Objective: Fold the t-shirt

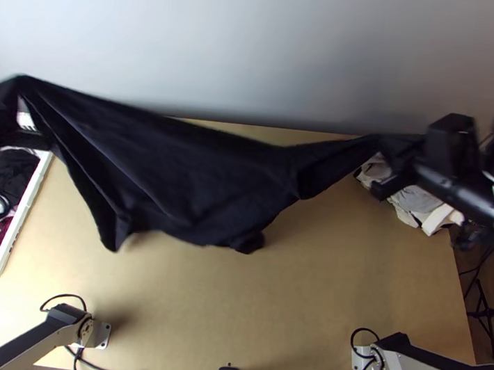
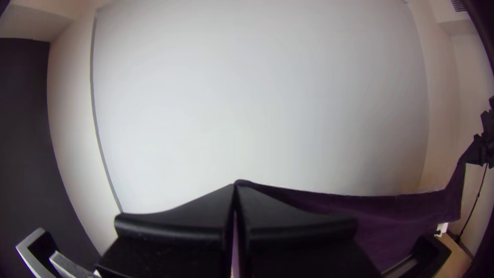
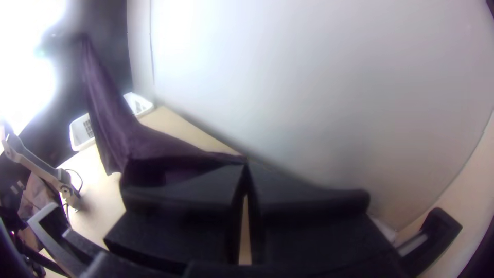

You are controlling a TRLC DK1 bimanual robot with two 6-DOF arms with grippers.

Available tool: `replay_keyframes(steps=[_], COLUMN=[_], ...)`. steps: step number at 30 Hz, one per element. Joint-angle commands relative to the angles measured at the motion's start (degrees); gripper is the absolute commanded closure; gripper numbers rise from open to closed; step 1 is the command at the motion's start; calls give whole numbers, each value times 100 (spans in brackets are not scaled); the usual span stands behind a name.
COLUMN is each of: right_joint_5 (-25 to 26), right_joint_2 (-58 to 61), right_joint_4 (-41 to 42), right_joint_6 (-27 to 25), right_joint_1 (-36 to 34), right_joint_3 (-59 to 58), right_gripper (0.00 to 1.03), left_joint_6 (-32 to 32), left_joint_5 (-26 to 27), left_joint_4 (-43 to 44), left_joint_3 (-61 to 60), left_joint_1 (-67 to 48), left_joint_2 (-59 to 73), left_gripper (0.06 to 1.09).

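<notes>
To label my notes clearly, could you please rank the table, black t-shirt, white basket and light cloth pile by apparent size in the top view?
1. Table
2. Black t-shirt
3. White basket, partly cut off
4. Light cloth pile

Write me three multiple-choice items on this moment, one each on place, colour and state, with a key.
1. Where is the white basket in the top view?
A) Right edge
B) Centre
C) Left edge

2. What colour is the t-shirt in the top view?
A) Black
B) White
C) Yellow

3. How is the t-shirt?
A) Folded in a neat square
B) Hanging between left tool and right tool
C) Spread flat

Key:
1 C: its rim runs down that side.
2 A: the draped cloth is black there.
3 B: cloth meets each tool's fingertips and sags between them.
</notes>
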Motion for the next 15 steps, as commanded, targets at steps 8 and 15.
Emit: replay_keyframes(steps=[8,15], right_joint_5=[393,385], right_joint_2=[-173,-244], right_joint_4=[18,132], right_joint_6=[-133,-142], right_joint_1=[47,302], right_joint_3=[1236,1719], right_gripper=[100,100], left_joint_6=[4,-910], left_joint_5=[-240,-363], left_joint_4=[745,-81], left_joint_3=[524,480], left_joint_1=[90,55], left_joint_2=[-195,-424], left_gripper=[105,105])
